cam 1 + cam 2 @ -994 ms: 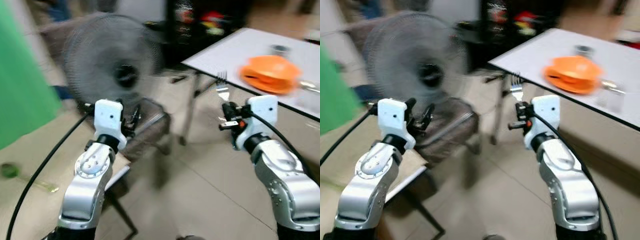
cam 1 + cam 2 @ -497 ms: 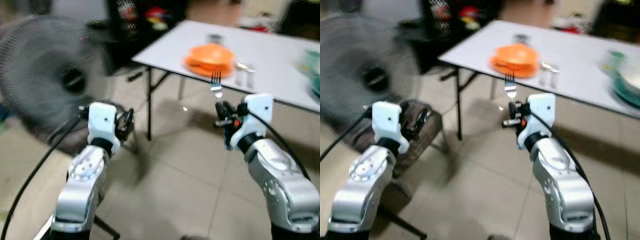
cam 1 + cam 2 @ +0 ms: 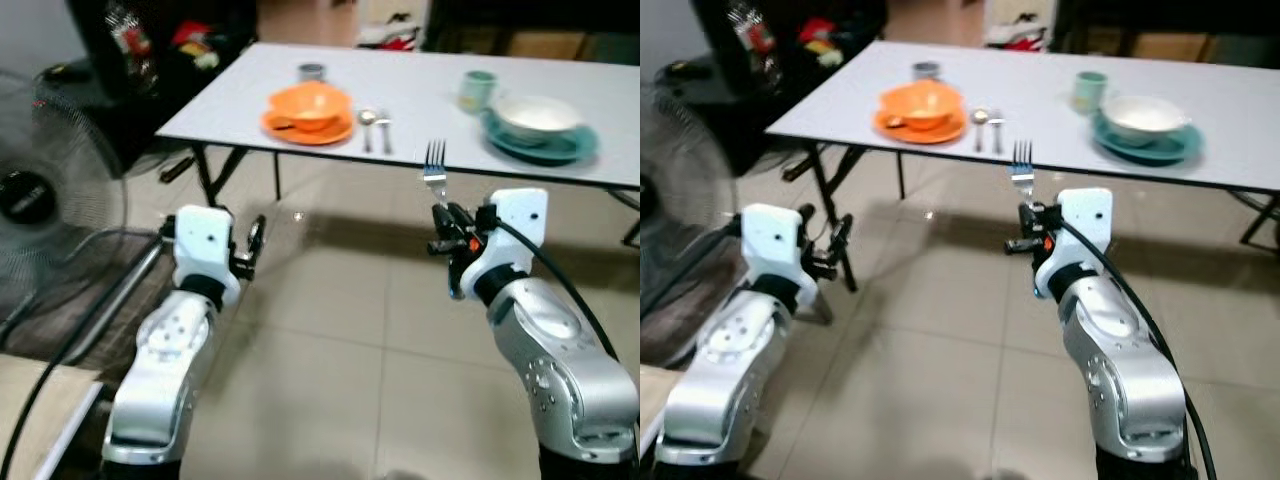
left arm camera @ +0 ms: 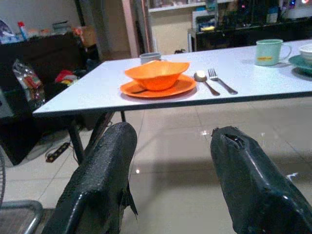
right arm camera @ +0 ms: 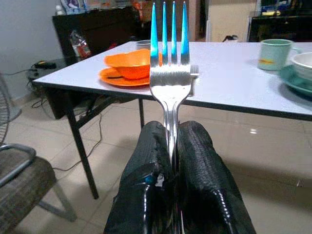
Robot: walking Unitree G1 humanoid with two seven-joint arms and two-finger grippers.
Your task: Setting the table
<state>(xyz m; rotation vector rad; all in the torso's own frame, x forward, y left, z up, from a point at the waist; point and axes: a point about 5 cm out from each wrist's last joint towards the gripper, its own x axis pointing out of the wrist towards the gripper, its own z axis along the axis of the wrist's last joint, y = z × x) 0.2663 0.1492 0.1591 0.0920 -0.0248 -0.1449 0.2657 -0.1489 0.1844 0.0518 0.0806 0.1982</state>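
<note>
This is a room in a home. A white folding table (image 3: 250,95) carries dishes, beside a standing fan (image 3: 40,190) on a tiled floor (image 3: 330,370).

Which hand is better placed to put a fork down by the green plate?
The right hand. It is shut on a fork, held upright, on the green plate's side. The left hand is open, holding nothing.

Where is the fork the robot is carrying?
The fork stands upright, pinched in the right gripper, held in front of the white table over the floor, between the orange bowl and teal plate.
</note>
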